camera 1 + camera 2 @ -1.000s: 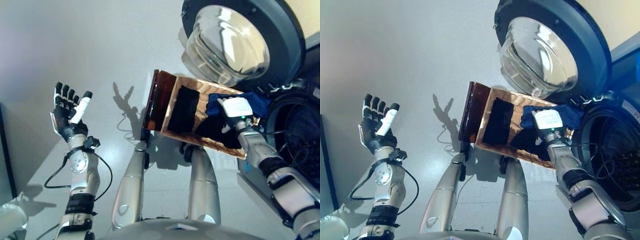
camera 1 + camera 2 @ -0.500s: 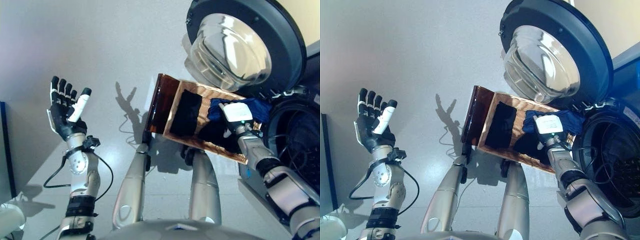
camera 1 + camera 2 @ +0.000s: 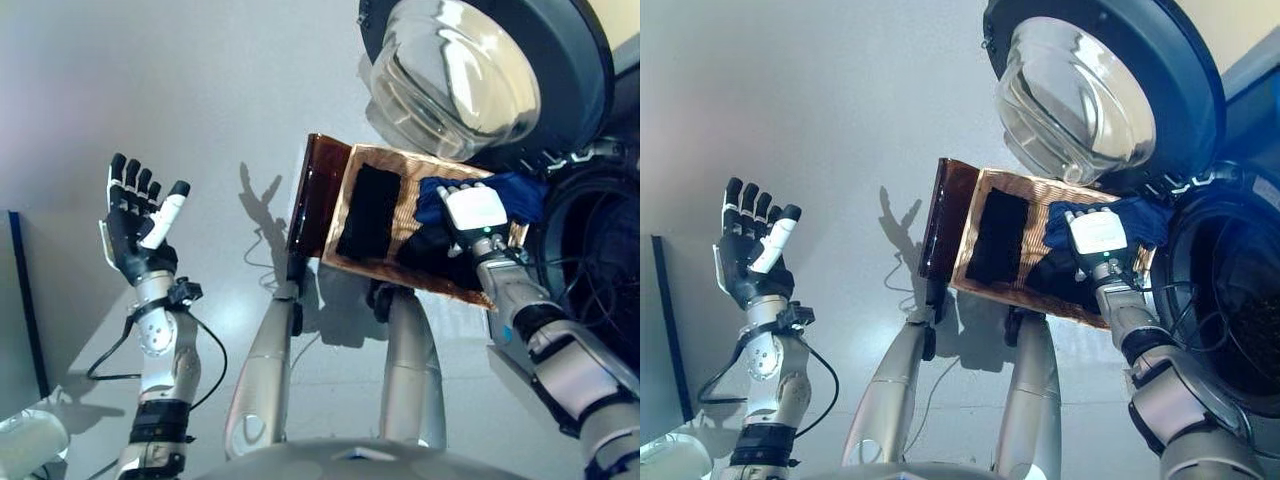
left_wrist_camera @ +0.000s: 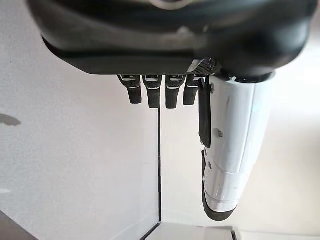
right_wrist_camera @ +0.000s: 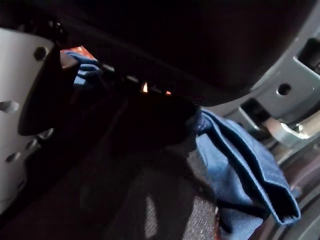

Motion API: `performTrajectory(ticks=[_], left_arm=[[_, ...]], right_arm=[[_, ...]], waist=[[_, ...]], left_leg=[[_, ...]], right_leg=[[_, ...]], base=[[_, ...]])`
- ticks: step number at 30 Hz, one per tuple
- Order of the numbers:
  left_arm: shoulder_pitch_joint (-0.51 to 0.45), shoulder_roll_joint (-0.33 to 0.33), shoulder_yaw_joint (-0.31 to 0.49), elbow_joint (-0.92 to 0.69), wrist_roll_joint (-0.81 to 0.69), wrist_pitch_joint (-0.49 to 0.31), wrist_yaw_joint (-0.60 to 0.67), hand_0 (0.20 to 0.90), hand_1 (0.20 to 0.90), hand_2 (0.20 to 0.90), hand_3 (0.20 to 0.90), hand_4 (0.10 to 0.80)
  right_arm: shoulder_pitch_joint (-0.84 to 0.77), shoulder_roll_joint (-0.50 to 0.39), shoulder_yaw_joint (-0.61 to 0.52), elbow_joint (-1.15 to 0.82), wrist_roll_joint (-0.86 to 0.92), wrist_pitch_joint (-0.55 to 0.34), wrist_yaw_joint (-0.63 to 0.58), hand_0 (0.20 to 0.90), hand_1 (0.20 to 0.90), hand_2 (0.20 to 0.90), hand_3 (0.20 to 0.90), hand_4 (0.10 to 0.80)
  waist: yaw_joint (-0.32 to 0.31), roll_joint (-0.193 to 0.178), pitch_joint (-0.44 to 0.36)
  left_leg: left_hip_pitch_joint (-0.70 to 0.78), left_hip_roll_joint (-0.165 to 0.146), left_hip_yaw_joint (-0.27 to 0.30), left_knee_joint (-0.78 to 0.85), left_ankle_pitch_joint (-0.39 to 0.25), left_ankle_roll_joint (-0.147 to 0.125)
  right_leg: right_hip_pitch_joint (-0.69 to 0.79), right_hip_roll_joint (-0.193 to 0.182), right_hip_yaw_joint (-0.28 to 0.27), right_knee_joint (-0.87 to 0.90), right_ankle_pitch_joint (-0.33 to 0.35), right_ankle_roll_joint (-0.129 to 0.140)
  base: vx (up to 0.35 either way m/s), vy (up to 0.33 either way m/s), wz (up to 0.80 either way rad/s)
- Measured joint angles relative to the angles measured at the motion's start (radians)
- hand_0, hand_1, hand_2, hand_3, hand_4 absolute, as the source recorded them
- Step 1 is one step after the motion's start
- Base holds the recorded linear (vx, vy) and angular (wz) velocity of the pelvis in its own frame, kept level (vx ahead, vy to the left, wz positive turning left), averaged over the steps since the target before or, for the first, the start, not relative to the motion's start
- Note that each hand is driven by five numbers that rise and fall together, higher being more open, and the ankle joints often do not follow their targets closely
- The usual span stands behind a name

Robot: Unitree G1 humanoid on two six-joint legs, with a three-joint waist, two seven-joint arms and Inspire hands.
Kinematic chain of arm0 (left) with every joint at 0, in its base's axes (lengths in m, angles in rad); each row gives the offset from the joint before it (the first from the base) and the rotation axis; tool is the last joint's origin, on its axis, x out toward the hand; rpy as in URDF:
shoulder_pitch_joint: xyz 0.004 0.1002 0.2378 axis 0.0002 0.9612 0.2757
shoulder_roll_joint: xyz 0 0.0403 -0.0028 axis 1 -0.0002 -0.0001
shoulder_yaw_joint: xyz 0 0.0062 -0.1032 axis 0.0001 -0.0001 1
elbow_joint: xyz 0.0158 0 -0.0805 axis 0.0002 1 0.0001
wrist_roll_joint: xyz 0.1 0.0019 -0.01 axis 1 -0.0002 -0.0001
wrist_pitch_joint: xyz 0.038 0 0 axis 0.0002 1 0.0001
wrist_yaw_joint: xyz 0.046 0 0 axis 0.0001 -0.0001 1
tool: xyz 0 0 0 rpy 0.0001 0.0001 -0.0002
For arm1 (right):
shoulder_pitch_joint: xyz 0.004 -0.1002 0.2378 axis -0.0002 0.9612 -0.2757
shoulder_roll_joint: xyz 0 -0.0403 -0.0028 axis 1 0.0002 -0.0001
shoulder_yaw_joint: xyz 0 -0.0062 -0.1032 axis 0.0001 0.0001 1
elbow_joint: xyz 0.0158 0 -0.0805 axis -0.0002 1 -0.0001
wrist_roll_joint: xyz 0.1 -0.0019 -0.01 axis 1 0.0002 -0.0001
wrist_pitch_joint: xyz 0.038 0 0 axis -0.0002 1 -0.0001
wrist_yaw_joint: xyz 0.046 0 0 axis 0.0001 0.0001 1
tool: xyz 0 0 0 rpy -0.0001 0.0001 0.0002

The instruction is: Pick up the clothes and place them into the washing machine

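While our right hand (image 3: 472, 212) rests on the blue cloth (image 3: 515, 192) in the basket (image 3: 372, 165), it may snag on the rim beside the drum (image 3: 600, 270); our left hand (image 3: 135, 230) hangs spread, empty.

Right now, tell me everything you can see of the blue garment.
The blue garment is a dark blue, denim-like cloth, folded or bunched, with a thick doubled edge showing in the right wrist view. It lies at the end of the brown woven basket nearest the washing machine's open drum, draped over the rim. The right hand rests on it; its fingers are open and do not grip the cloth. Black clothes lie beside it in the basket.
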Motion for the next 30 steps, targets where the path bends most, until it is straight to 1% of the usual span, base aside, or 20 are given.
performTrajectory(ticks=[1, 2, 3, 5, 7, 10, 13, 15, 17, 18, 20, 23, 24, 26, 28, 30], left_arm=[[0.002, 0.000, 0.000, 0.000, 0.000, 0.000, 0.001, 0.900, 0.900, 0.900, 0.900, 0.800], [0.005, 0.000, -0.003, 0.000, -0.001, 0.001, 0.001, 0.900, 0.900, 0.900, 0.900, 0.800], [0.005, 0.000, -0.010, 0.000, -0.001, 0.001, 0.001, 0.900, 0.900, 0.900, 0.900, 0.800], [0.005, 0.000, -0.017, 0.000, 0.000, 0.001, 0.000, 0.900, 0.900, 0.900, 0.900, 0.800], [0.003, 0.000, -0.021, 0.000, 0.000, 0.001, 0.000, 0.900, 0.900, 0.900, 0.900, 0.800], [0.001, -0.002, -0.031, -0.001, 0.002, 0.001, 0.000, 0.900, 0.900, 0.900, 0.900, 0.800], [0.002, -0.002, -0.030, -0.001, 0.002, 0.000, 0.002, 0.900, 0.900, 0.900, 0.900, 0.800], [0.006, -0.002, -0.028, -0.001, 0.001, 0.000, 0.003, 0.900, 0.900, 0.900, 0.900, 0.800], [0.004, -0.002, -0.028, -0.001, 0.000, 0.000, 0.003, 0.900, 0.900, 0.900, 0.900, 0.800], [0.003, -0.002, -0.029, -0.001, 0.000, 0.001, 0.003, 0.900, 0.900, 0.900, 0.900, 0.800], [0.005, -0.003, -0.028, -0.001, 0.000, 0.000, 0.004, 0.900, 0.900, 0.900, 0.900, 0.800], [-0.006, -0.003, -0.026, -0.001, 0.000, -0.002, 0.010, 0.900, 0.900, 0.900, 0.900, 0.800], [-0.013, -0.003, -0.026, 0.000, 0.000, -0.002, 0.010, 0.900, 0.900, 0.900, 0.900, 0.800], [-0.031, -0.005, -0.028, 0.006, 0.000, 0.000, 0.011, 0.900, 0.900, 0.900, 0.900, 0.800], [-0.034, -0.005, -0.028, 0.009, 0.000, 0.000, 0.011, 0.900, 0.900, 0.900, 0.900, 0.800], [-0.032, -0.004, -0.025, 0.010, 0.000, -0.003, 0.022, 0.900, 0.900, 0.900, 0.900, 0.800]], right_arm=[[-0.002, -0.001, 0.000, 0.000, -0.002, 0.000, 0.000, 0.595, 0.595, 0.595, 0.595, 0.582], [-0.009, -0.001, 0.000, 0.001, -0.004, 0.000, -0.001, 0.313, 0.313, 0.313, 0.313, 0.380], [-0.015, -0.001, 0.001, 0.006, -0.004, 0.001, -0.001, 0.200, 0.200, 0.200, 0.200, 0.300], [-0.034, 0.002, 0.001, 0.019, -0.005, 0.003, -0.001, 0.200, 0.200, 0.200, 0.200, 0.300], [-0.087, 0.004, 0.001, 0.029, -0.006, 0.021, -0.001, 0.200, 0.200, 0.200, 0.200, 0.300], [-0.116, -0.003, 0.003, 0.064, -0.006, 0.036, 0.000, 0.200, 0.200, 0.200, 0.200, 0.300], [-0.122, -0.006, 0.010, 0.103, -0.009, 0.041, 0.010, 0.200, 0.200, 0.200, 0.200, 0.300], [-0.126, -0.012, 0.036, 0.099, -0.021, 0.046, 0.043, 0.200, 0.200, 0.200, 0.200, 0.300], [-0.117, -0.015, 0.035, 0.094, -0.025, 0.046, 0.054, 0.200, 0.200, 0.200, 0.200, 0.300], [-0.108, -0.015, 0.034, 0.092, -0.025, 0.046, 0.065, 0.200, 0.200, 0.200, 0.200, 0.300], [-0.088, -0.014, 0.036, 0.091, -0.025, 0.042, 0.076, 0.200, 0.200, 0.200, 0.200, 0.300], [-0.068, -0.015, 0.028, 0.074, -0.024, 0.043, 0.078, 0.200, 0.200, 0.200, 0.200, 0.300], [-0.062, -0.015, 0.024, 0.071, -0.024, 0.043, 0.079, 0.200, 0.200, 0.200, 0.200, 0.300], [-0.046, -0.007, 0.004, 0.068, -0.023, 0.043, 0.093, 0.200, 0.200, 0.200, 0.200, 0.300], [-0.027, 0.005, -0.016, 0.068, -0.020, 0.045, 0.107, 0.200, 0.200, 0.200, 0.200, 0.300], [0.021, 0.022, -0.015, 0.072, -0.001, 0.039, 0.115, 0.200, 0.200, 0.200, 0.200, 0.300]], waist=[[0.000, 0.001, 0.001], [0.001, 0.003, 0.001], [0.003, 0.006, 0.001], [0.004, 0.010, 0.000], [0.017, 0.018, 0.001], [0.020, 0.044, -0.003], [0.043, 0.046, -0.005], [0.042, 0.047, -0.005], [0.040, 0.047, -0.005], [0.038, 0.047, -0.005], [0.039, 0.046, -0.005], [0.035, 0.046, -0.005], [0.033, 0.045, -0.004], [0.034, 0.045, -0.002], [0.039, 0.045, -0.002], [0.041, 0.044, 0.001]], left_leg=[[-0.001, 0.000, 0.000, -0.002, 0.000, 0.000], [0.000, 0.000, 0.000, -0.005, 0.000, 0.000], [0.000, -0.001, 0.000, -0.008, 0.000, 0.000], [0.001, -0.001, -0.001, -0.020, 0.000, 0.000], [-0.005, -0.003, -0.001, -0.039, -0.001, -0.001], [-0.013, -0.004, -0.001, -0.036, 0.000, -0.001], [-0.011, -0.006, 0.001, -0.038, 0.000, -0.001], [-0.009, -0.009, 0.004, -0.041, 0.001, 0.002], [-0.007, -0.010, 0.004, -0.040, 0.011, 0.012], [0.002, -0.010, 0.004, -0.041, 0.024, 0.013], [0.023, -0.009, 0.004, -0.041, 0.045, 0.014], [0.040, -0.012, 0.004, -0.055, 0.046, 0.009], [0.046, -0.019, 0.004, -0.059, 0.046, 0.010], [0.074, -0.021, 0.002, -0.072, 0.038, 0.014], [0.098, -0.019, 0.003, -0.091, 0.043, 0.015], [0.149, -0.020, 0.002, -0.121, 0.046, 0.023]], right_leg=[[-0.002, 0.000, 0.000, -0.001, 0.000, 0.000], [-0.004, 0.000, 0.000, -0.001, 0.000, 0.000], [-0.004, 0.001, 0.000, -0.001, 0.000, 0.000], [-0.006, 0.000, 0.000, -0.005, 0.000, 0.000], [-0.018, 0.002, -0.003, -0.018, 0.002, 0.004], [-0.019, -0.002, -0.003, -0.017, 0.003, 0.004], [-0.016, -0.009, -0.003, -0.018, 0.003, 0.004], [-0.014, -0.011, 0.002, -0.018, 0.006, 0.009], [-0.007, -0.011, 0.003, -0.014, 0.009, 0.012], [0.003, -0.012, 0.003, -0.013, 0.015, 0.008], [0.024, -0.011, 0.002, -0.009, 0.004, 0.012], [0.039, -0.015, 0.001, -0.015, 0.003, 0.008], [0.046, -0.017, -0.001, -0.019, 0.004, 0.009], [0.074, -0.019, -0.001, -0.033, -0.004, 0.018], [0.096, -0.017, -0.005, -0.048, 0.002, 0.019], [0.148, -0.018, -0.006, -0.077, 0.004, 0.028]], base=[[0.000, 0.000, 0.00], [0.000, 0.000, 0.00], [0.000, 0.000, 0.00], [0.016, -0.002, 0.03], [0.000, 0.000, 0.00], [0.017, 0.017, 0.19], [0.025, 0.033, 0.02], [0.011, 0.008, 0.04], [0.028, 0.021, 0.14], [0.026, 0.024, 0.12], [0.035, 0.031, 0.01], [-0.013, 0.027, 0.00], [0.057, 0.045, 0.00], [0.026, 0.057, -0.01], [0.009, 0.051, -0.07], [0.112, 0.064, -0.06]])
